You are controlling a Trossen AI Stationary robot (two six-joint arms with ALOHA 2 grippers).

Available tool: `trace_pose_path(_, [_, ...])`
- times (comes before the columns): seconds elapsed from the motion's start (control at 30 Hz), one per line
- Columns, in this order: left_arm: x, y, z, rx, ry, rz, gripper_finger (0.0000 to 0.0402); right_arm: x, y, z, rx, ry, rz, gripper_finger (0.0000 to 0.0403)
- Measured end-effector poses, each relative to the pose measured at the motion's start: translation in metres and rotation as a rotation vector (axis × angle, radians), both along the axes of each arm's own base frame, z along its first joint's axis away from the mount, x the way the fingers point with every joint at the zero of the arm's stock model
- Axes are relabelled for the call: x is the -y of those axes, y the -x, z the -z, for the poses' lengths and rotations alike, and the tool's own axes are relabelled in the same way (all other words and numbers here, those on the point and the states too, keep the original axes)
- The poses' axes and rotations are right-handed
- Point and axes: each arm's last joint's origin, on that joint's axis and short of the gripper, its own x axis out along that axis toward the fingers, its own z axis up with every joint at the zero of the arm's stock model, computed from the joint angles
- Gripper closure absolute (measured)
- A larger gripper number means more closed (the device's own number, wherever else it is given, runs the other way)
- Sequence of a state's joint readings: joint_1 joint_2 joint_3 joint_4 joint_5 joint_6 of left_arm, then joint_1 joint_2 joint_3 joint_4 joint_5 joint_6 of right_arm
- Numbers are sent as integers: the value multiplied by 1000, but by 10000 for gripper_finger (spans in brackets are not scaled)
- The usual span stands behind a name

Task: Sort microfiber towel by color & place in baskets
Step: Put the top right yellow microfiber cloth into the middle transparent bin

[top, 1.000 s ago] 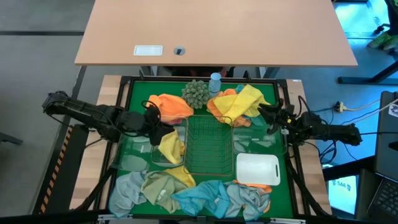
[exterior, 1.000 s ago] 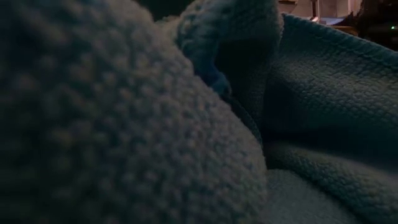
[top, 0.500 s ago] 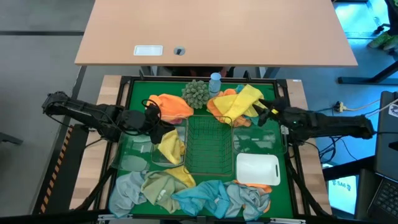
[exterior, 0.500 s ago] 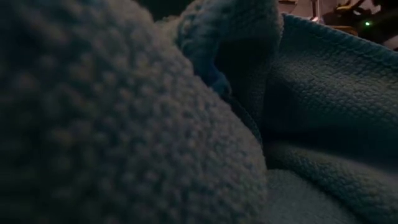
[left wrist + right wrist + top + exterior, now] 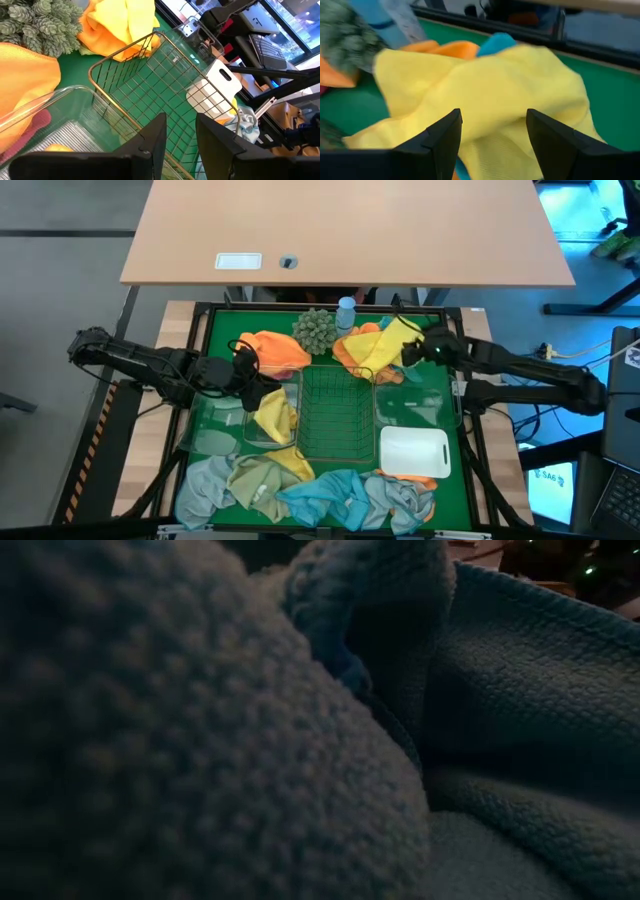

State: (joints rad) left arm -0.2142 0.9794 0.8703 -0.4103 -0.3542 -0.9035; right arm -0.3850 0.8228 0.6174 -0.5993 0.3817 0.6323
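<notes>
A yellow towel (image 5: 393,340) lies crumpled on orange ones (image 5: 355,358) at the far right of the green mat. My right gripper (image 5: 415,352) stands open just over it, and the yellow cloth (image 5: 485,90) fills the view ahead of its fingers. My left gripper (image 5: 258,383) is open with nothing between its fingers (image 5: 150,145). It hovers over a clear bin (image 5: 270,418) that holds a yellow towel. The wire-mesh basket (image 5: 336,415) stands in the middle, with a second clear bin (image 5: 412,402) and the white cutting board (image 5: 413,452) to its right.
A grey-green spiky ball (image 5: 315,330) and a small blue bottle (image 5: 346,313) stand at the far edge beside an orange towel (image 5: 275,350). Grey, olive and blue towels (image 5: 320,490) are heaped along the near edge. A blue towel (image 5: 500,690) blocks the low view.
My right arm has stretched out along the table's right side. Its gripper has turned and gone a little toward the far edge, ending over the yellow towel. The towels lie as before.
</notes>
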Motion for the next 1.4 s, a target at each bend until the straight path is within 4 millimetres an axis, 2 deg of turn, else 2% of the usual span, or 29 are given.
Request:
trace_pose_path(0.2, [0, 0, 0, 0, 0, 0, 303, 17, 1, 8, -15, -85, 48, 180])
trace_pose_path(0.47, [0, 0, 0, -8, -42, 22, 303, 29, -2, 18, -36, -176, 59, 180])
trace_pose_path(0.93, [0, 0, 0, -8, -44, 23, 303, 40, -20, 29, -26, -171, 47, 183])
trace_pose_path(1.03, [0, 0, 0, -8, -44, 23, 303, 41, -22, 32, -36, -176, 47, 203])
trace_pose_path(1.13, [0, 0, 0, -8, -44, 23, 303, 41, -22, 33, -42, -178, 45, 240])
trace_pose_path(1.4, [0, 0, 0, -8, -44, 23, 303, 41, -22, 33, -48, -171, 34, 376])
